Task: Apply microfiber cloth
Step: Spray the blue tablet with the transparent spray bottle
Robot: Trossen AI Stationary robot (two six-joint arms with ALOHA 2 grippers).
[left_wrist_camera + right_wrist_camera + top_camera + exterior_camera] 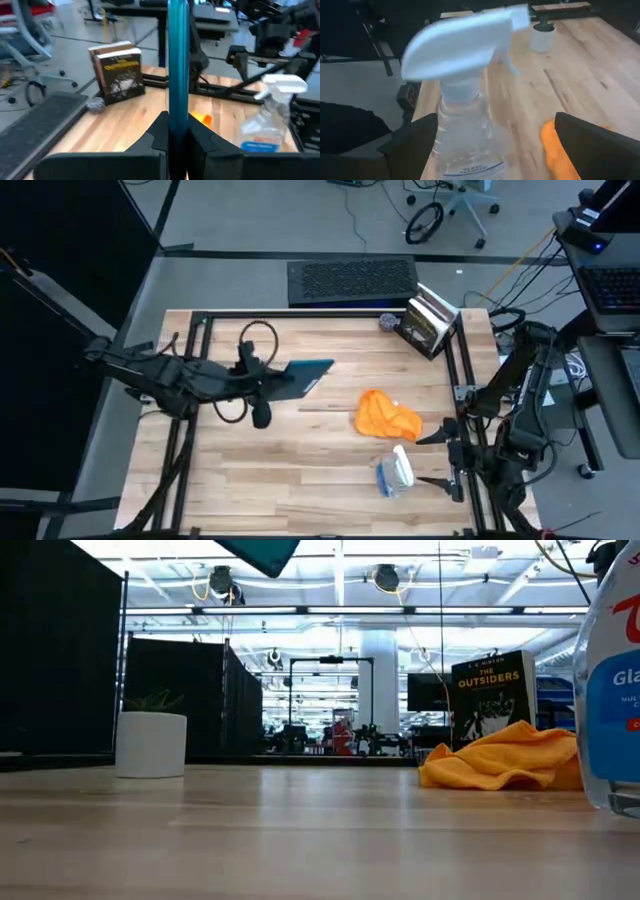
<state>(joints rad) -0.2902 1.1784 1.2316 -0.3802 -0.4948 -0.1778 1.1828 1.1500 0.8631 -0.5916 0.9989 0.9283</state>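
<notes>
The orange microfiber cloth (pixel 386 416) (pixel 500 762) lies crumpled on the wooden table right of centre. Its orange also shows behind the tablet in the left wrist view (pixel 201 118). My left gripper (pixel 272 382) (pixel 177 136), left of centre, is shut on a dark teal tablet (pixel 308 374), whose corner shows at the top of the low view (pixel 262 552). A clear spray bottle (pixel 395 471) (pixel 465 90) stands near the cloth. My right gripper (pixel 436 459) (pixel 505 150) is open just right of the bottle, a finger on either side without touching. My left gripper pinches the tablet's near edge (pixel 177 112) between its two fingers, one on each flat face. The fingers come level from the table's left. The tablet is lifted clear of the table, turned on edge and tilted.
A paperback book (pixel 430 323) (pixel 492 700) stands at the far right with a small grey object (pixel 389 322) beside it. A white pot with a plant (pixel 150 740) shows in the low view. A black keyboard (pixel 352 280) lies beyond the far edge. Black frame rails (pixel 462 370) border the table.
</notes>
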